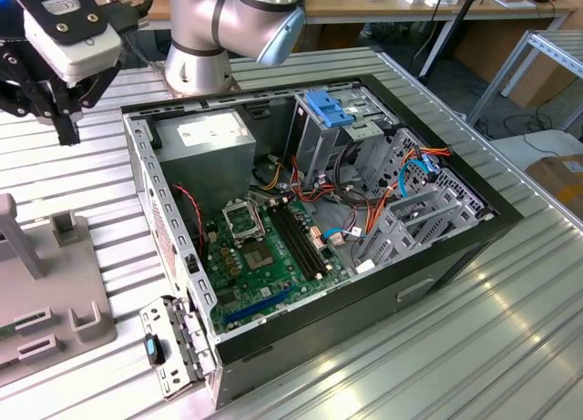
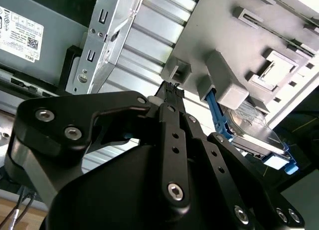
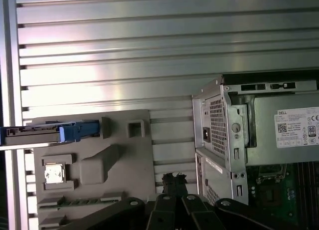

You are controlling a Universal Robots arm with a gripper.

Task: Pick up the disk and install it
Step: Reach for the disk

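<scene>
The disk (image 3: 40, 133) stands on edge in a slot at the end of a grey fixture plate (image 3: 124, 160). Its grey metal body sits in a bright blue frame (image 3: 79, 131). The second wrist view shows the disk (image 2: 251, 135) behind a grey block of the fixture (image 2: 224, 80). My gripper (image 1: 66, 133) hangs above the ribbed table, between the fixture and the open computer case (image 1: 310, 220). Its black fingers meet at the tips in both wrist views, gripper (image 2: 172, 89) and gripper (image 3: 173, 179), with nothing between them. The disk lies some way off from the fingertips.
The fixture plate (image 1: 64, 302) lies at the exterior view's left and carries a small chip (image 3: 54, 173) and several raised blocks. Inside the case are a power supply (image 1: 205, 142), a green motherboard (image 1: 264, 256), cables and a lighter blue ribbed bracket (image 1: 332, 106). A loose metal side bracket (image 1: 173, 347) leans at the case's near corner.
</scene>
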